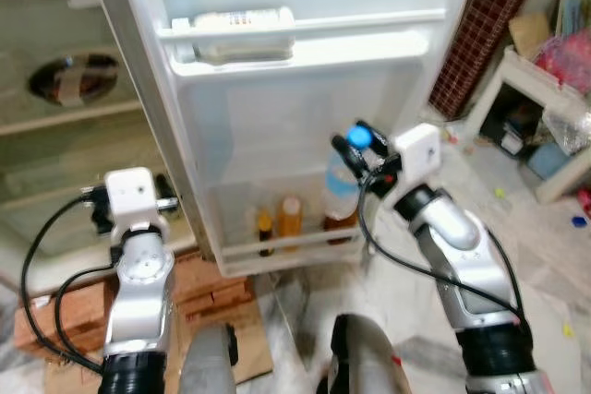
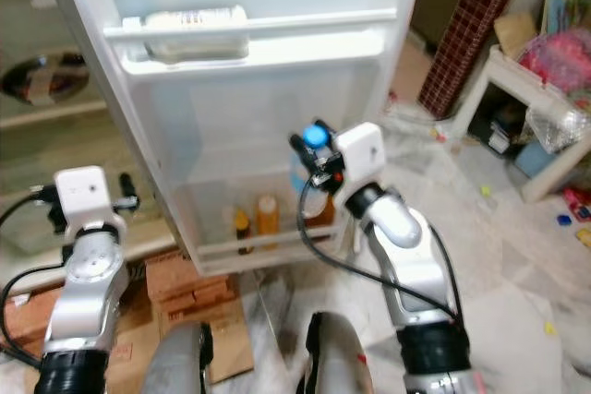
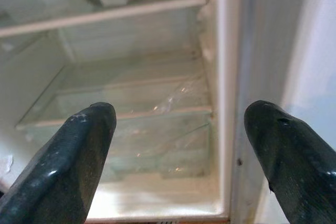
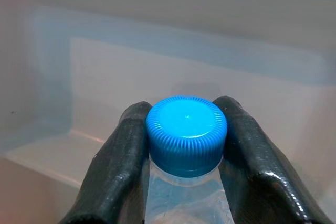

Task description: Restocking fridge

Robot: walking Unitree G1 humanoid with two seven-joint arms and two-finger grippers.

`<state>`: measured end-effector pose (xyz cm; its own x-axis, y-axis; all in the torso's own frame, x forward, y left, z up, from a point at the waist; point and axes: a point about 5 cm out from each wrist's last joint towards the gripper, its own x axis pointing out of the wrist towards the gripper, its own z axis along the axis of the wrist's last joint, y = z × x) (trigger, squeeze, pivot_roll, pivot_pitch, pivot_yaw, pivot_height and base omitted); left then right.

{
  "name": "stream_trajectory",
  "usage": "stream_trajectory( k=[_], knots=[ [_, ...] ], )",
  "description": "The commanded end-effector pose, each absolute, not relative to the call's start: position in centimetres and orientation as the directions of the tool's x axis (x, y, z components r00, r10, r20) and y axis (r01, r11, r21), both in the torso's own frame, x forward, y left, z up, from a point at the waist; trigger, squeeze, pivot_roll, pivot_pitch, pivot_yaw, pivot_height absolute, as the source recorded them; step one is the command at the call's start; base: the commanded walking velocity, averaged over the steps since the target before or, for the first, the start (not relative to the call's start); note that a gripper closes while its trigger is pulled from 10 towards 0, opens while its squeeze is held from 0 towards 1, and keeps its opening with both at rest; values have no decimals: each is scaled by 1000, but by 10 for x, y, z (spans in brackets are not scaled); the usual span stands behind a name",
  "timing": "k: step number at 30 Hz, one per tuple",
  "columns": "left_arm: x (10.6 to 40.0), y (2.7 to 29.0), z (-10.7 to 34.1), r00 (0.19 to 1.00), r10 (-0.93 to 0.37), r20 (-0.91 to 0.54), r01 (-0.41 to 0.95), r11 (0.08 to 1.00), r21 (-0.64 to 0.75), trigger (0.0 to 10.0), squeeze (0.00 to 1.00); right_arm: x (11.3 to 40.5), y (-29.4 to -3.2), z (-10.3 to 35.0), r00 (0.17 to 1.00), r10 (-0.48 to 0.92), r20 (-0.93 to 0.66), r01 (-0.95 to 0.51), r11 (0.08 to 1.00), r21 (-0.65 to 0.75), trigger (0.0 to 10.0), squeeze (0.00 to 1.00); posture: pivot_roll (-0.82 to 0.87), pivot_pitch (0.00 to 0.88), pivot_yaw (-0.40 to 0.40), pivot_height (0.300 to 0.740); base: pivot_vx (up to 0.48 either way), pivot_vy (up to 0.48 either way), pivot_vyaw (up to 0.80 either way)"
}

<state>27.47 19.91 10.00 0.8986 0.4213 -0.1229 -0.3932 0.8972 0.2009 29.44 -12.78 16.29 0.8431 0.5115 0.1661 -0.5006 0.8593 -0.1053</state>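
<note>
- You are lowering the water bottle (image 1: 340, 186) into the fridge door's bottom shelf (image 1: 277, 244), right gripper (image 4: 185, 145) clamped below its blue cap (image 4: 186, 134)
- Left gripper (image 3: 178, 145) is idling with fingers spread; next, seat the bottle, then let go

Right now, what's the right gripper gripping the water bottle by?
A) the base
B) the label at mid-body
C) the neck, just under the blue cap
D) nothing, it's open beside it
C: in the right wrist view both fingers of the right gripper press the clear neck just below the blue cap of the water bottle, which is at the door's bottom shelf.
</note>
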Motion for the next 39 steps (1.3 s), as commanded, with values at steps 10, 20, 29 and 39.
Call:
stream_trajectory(
  k=[10,20,29,39],
  knots=[
    [260,198,95,903,397,-163,-364,910,201,10000,0,300,-110,166,792,579,193,-565,816,-125,10000,0,15,0,-24,536,0,0,0],
    [232,196,100,965,219,-143,-188,962,198,10000,0,304,-66,149,711,682,173,-662,732,-164,10000,0,71,69,-47,486,0,0,0],
    [194,193,113,993,72,-95,-45,963,265,10000,0,331,-58,165,765,575,290,-513,816,-266,10000,0,168,163,-53,486,0,0,0],
    [151,196,134,992,40,-121,-1,952,306,10000,0,347,-33,187,760,487,431,-331,860,-388,10000,0,280,267,-31,486,0,0,0]
  ],
)
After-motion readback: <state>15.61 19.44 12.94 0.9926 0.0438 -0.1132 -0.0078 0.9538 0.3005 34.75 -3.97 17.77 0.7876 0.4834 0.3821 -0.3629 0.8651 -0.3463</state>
